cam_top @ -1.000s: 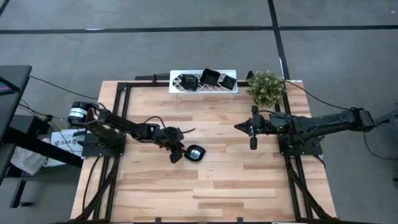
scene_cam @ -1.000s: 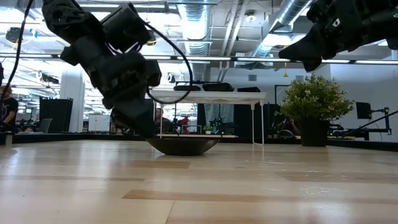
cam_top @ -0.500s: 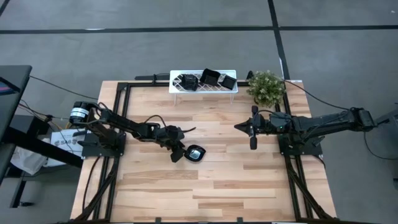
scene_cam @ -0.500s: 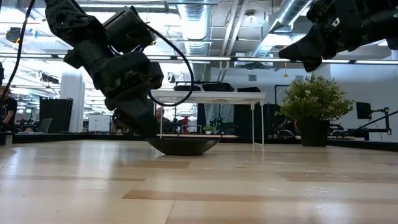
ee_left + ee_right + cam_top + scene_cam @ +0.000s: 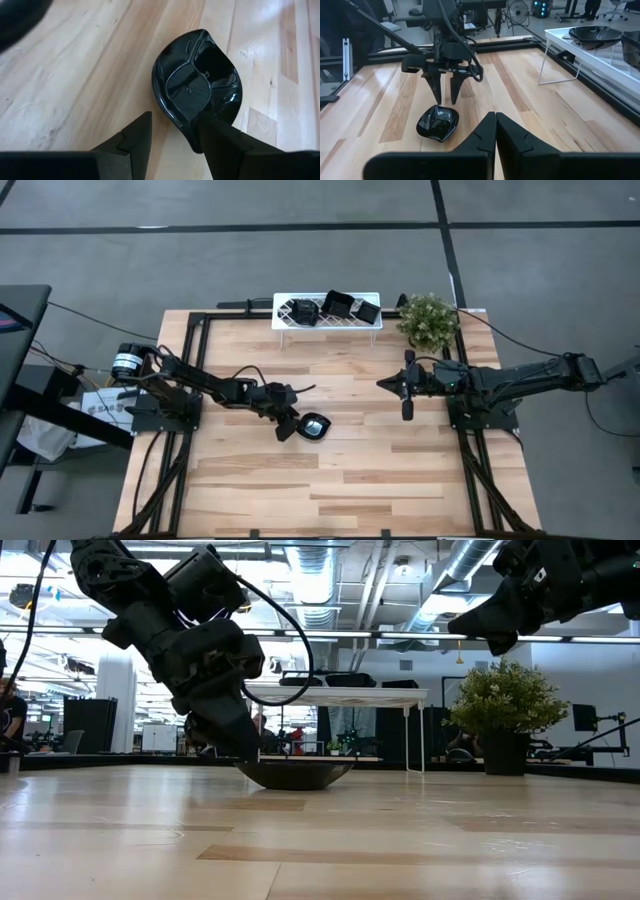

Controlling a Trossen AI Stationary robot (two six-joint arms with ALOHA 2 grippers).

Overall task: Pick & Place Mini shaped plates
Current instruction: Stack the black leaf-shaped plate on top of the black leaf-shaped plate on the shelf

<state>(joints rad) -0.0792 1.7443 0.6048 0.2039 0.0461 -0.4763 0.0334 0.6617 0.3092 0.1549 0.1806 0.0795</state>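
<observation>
While upright, the plate [image 5: 197, 90] tapers away from left fingers [image 5: 135, 137].

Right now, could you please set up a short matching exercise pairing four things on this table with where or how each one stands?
Things:
1. left gripper
2. right gripper
3. white rack
4. potted plant

States:
a. far right corner of the table
b. shut, raised, holding nothing
c. open, at the rim of the lone black plate
d. far edge, carrying black plates

Pairs: 1-c, 2-b, 3-d, 4-a
</observation>
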